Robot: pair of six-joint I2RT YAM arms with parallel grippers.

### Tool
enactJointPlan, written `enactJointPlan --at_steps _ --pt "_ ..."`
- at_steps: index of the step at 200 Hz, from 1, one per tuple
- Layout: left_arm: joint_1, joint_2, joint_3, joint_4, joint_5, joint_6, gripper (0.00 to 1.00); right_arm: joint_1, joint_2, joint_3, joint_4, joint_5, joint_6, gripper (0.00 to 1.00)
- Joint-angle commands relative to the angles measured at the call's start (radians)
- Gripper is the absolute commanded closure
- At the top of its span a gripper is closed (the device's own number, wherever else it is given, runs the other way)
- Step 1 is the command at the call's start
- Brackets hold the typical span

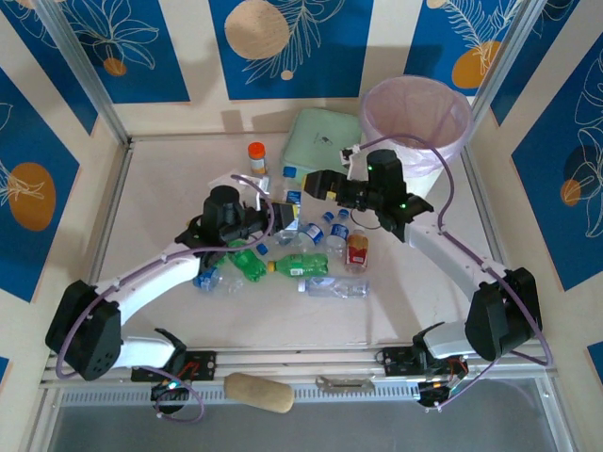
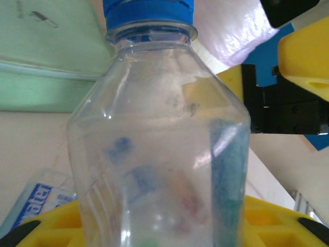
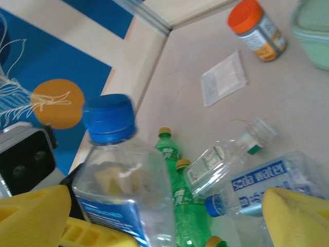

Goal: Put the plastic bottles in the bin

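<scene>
Left gripper (image 2: 164, 226) has a clear blue-capped bottle (image 2: 159, 154) clamped by its lower body, cap up at twelve o'clock, lifted just clear of the other plastic bottles (image 1: 301, 264) heaped mid-table. Right gripper (image 3: 154, 216) is alongside, yellow pads (image 3: 293, 216) spread wide either side of it. That reads as a handover, because the bin (image 1: 459, 141) stands at one o'clock on the right arm's side.

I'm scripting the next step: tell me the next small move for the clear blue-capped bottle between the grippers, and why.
Probably close the right gripper on the clear blue-capped plastic bottle. It stands between its yellow fingers, which are wide apart, while the left gripper seems to grip it; the round white bin sits on the right arm's side.
</scene>
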Motion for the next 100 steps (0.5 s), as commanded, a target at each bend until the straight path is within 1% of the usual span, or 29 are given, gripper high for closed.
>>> enactJointPlan --at_steps 1,21,62,100 --pt "-0.028 0.023 0.04 0.088 0.077 -0.004 0.54 0.031 0.019 0.017 0.022 -0.033 -0.018 0.06" --pt "-0.045 0.032 0.04 0.085 0.057 0.007 0.54 0.046 0.035 0.027 0.014 -0.013 -0.017 0.09" --pt "-0.088 0.033 0.047 0.014 -0.033 0.085 0.53 0.077 0.067 0.047 -0.032 0.037 -0.02 0.12" --pt "-0.1 0.044 0.048 0.0 -0.063 0.092 0.53 0.088 0.076 0.044 -0.031 0.048 -0.008 0.24"
